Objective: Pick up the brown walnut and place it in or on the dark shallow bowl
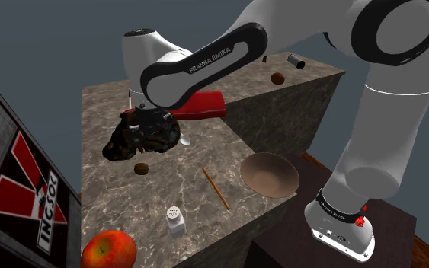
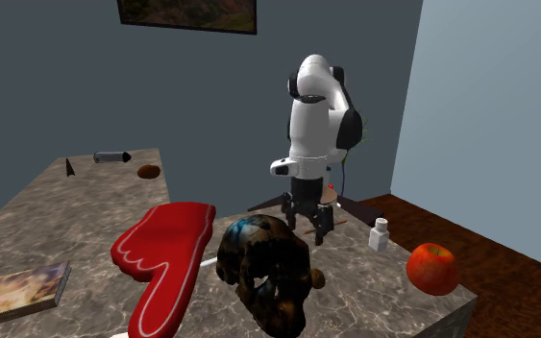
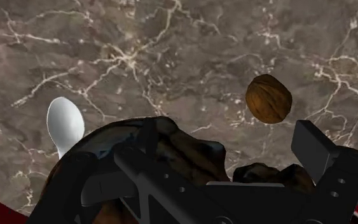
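— How are the fingers (image 3: 314,145) seen?
— Spread apart, with nothing clamped. The black gripper (image 2: 312,229) is pictured low over the marble counter (image 1: 106,190), with a dark lumpy object (image 1: 138,138) just beside it.
— And the brown walnut (image 3: 268,98)?
— It is shown lying on the counter just past the fingertips. The brown shallow bowl (image 1: 270,173) is set well apart.

The handle of the spoon (image 3: 65,125) is hidden by the dark lump (image 3: 184,149) beneath the fingers (image 3: 314,149). The apple (image 1: 108,250) is cut off by the shoulder view's lower edge.
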`<state>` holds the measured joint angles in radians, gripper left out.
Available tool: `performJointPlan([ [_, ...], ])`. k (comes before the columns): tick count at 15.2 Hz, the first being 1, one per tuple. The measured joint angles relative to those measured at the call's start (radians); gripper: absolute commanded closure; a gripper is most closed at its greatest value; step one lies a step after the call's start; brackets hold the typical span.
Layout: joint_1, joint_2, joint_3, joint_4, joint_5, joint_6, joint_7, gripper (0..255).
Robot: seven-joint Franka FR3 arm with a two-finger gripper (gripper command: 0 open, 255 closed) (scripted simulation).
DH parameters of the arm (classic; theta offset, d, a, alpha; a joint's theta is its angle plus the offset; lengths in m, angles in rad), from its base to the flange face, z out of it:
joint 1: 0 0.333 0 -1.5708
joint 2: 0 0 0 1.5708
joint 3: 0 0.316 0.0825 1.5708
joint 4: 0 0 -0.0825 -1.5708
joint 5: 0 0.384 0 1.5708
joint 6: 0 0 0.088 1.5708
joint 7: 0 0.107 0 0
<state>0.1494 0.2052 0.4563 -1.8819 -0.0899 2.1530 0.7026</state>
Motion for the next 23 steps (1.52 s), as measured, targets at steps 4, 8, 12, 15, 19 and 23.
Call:
performJointPlan([
  [4, 0.061, 0.153, -0.001, 0.131, -0.068, -0.009, 0.067, 0],
  [8, 0.092, 0.225, -0.009, 0.181, -0.098, 0.001, 0.096, 0],
  [12, 0.1, 0.257, -0.018, 0.17, -0.115, 0.042, 0.106, 0],
  [15, 0.102, 0.267, -0.021, 0.166, -0.12, 0.055, 0.109, 0],
  [19, 0.103, 0.268, -0.021, 0.165, -0.121, 0.058, 0.11, 0],
  [23, 0.103, 0.269, -0.021, 0.164, -0.121, 0.058, 0.11, 255],
])
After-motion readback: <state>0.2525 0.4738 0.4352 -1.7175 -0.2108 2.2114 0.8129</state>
